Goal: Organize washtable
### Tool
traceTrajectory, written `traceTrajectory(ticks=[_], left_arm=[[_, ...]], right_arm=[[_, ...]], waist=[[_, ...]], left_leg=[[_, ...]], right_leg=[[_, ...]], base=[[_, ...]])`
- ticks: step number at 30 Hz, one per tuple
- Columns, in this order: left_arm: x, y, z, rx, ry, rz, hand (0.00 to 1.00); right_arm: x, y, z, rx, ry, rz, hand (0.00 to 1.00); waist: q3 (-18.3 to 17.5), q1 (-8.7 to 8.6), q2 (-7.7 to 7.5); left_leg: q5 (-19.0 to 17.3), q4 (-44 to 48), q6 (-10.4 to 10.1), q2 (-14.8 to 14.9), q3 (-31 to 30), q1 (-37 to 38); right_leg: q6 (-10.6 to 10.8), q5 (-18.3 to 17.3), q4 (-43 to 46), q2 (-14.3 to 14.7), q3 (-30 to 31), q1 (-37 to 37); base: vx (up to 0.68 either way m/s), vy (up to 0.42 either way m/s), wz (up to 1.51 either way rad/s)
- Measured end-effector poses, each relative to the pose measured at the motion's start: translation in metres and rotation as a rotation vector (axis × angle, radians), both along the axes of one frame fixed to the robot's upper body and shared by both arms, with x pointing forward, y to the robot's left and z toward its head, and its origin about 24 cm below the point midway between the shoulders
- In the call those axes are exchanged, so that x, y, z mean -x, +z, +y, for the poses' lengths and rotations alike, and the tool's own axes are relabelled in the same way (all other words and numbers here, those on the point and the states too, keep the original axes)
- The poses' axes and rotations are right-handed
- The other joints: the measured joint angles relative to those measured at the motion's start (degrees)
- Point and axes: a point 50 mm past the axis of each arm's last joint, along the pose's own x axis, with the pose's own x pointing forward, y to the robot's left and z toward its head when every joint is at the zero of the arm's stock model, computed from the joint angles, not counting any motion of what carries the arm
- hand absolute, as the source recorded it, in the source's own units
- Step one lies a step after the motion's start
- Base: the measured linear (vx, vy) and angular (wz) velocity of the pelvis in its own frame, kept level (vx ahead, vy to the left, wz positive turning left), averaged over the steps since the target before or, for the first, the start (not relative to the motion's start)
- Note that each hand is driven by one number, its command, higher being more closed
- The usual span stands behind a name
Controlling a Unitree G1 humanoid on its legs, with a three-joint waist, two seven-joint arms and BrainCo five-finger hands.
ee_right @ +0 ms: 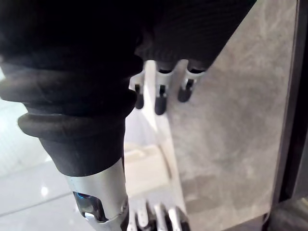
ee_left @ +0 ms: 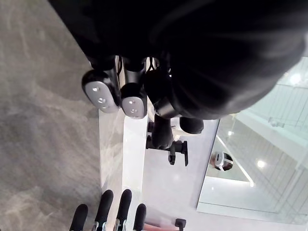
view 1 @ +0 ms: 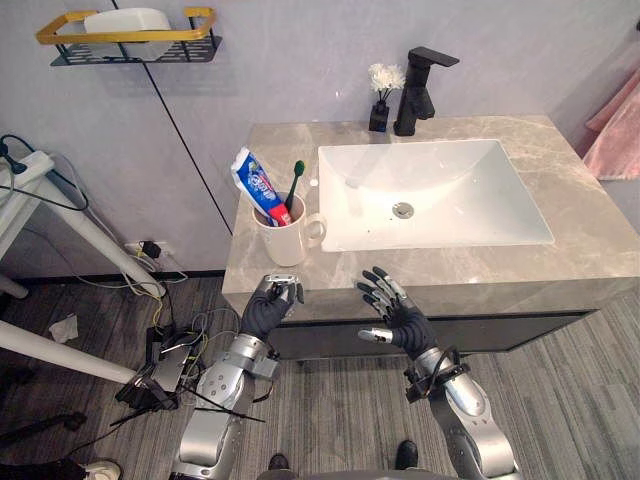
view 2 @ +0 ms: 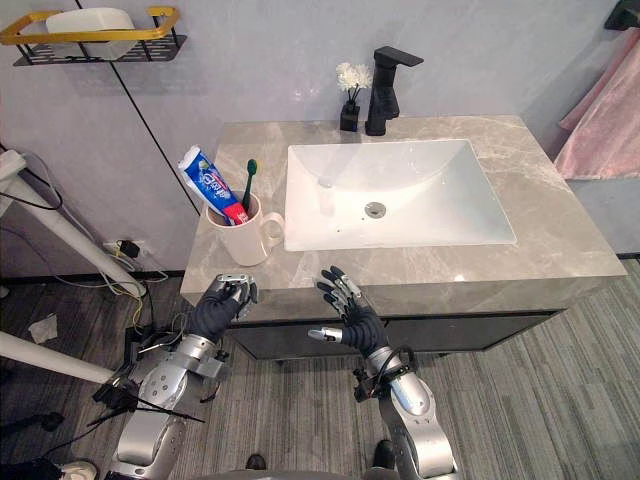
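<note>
- My left hand (view 1: 268, 310) hangs at the front edge of the washtable (view 1: 480, 268), fingers curled in, nothing in it that I can see.
- My right hand (view 1: 395, 308) is beside it, near the same edge, fingers spread and straight, empty.
- Both hands are at the counter lip and apart from every item.
- Closest thing: the mug (view 1: 283, 238), just above my left hand on the counter's left strip, upright, handle toward the basin (view 1: 440, 170).
- The toothpaste tube (view 1: 255, 183) and green toothbrush (view 1: 294, 185) both stand in the mug, leaning apart.
- Judgement: the loose items look already gathered, so the job reads as nearly done or at rest.
- If the mug needs shifting, I'd uncurl my left fingers first, then come in over the edge and grip the body low. The tall tube makes it top-heavy and could tip it.
- I'd keep my right hand clear of the handle side.
- Further back: a black faucet (view 1: 415, 95) behind the basin, and a small dark vase (view 1: 380, 112) of white flowers just beside it.
- On the wall, well apart: a gold-railed shelf (view 1: 130, 45) with a white dish (view 1: 128, 20).
- A pink towel (view 1: 615, 135) hangs at the far right.
- Counts: mug 1, tube 1, toothbrush 1, basin 1, faucet 1, vase 1, shelf 1, dish 1, towel 1.
</note>
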Motion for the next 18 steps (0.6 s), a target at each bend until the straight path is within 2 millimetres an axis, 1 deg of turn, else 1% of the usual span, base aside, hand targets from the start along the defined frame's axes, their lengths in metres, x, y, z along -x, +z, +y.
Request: traceTrajectory(ticks=[7,13,18], left_arm=[[-0.007,0.009,0.010,-0.015,0.038,-0.037,1.00],[-0.009,0.012,0.012,-0.023,0.050,-0.050,1.00],[-0.020,0.025,0.017,-0.034,0.074,-0.107,1.00]], right_arm=[[-0.001,0.000,-0.005,0.000,-0.021,-0.001,0.00],[-0.001,0.001,-0.007,-0.033,-0.031,0.004,0.00],[-0.002,0.001,-0.007,-0.030,-0.033,0.002,0.00]], waist=[[0.4,0.06,-0.39],[1.0,0.00,-0.73],[1.2,-0.05,-0.88]], left_leg=[[-0.2,0.0,0.0,0.0,1.3,-0.1],[-0.5,0.0,-0.1,0.0,1.7,-0.6],[-0.7,0.0,-0.1,0.1,1.8,-0.7]], right_leg=[[0.0,0.0,0.1,0.0,1.4,-0.9],[0.0,0.0,0.1,0.1,1.8,-2.0],[0.0,0.1,0.1,0.2,2.1,-2.1]], base=[[0.00,-0.002,-0.07],[0.01,-0.007,-0.07],[0.00,0.000,0.00]])
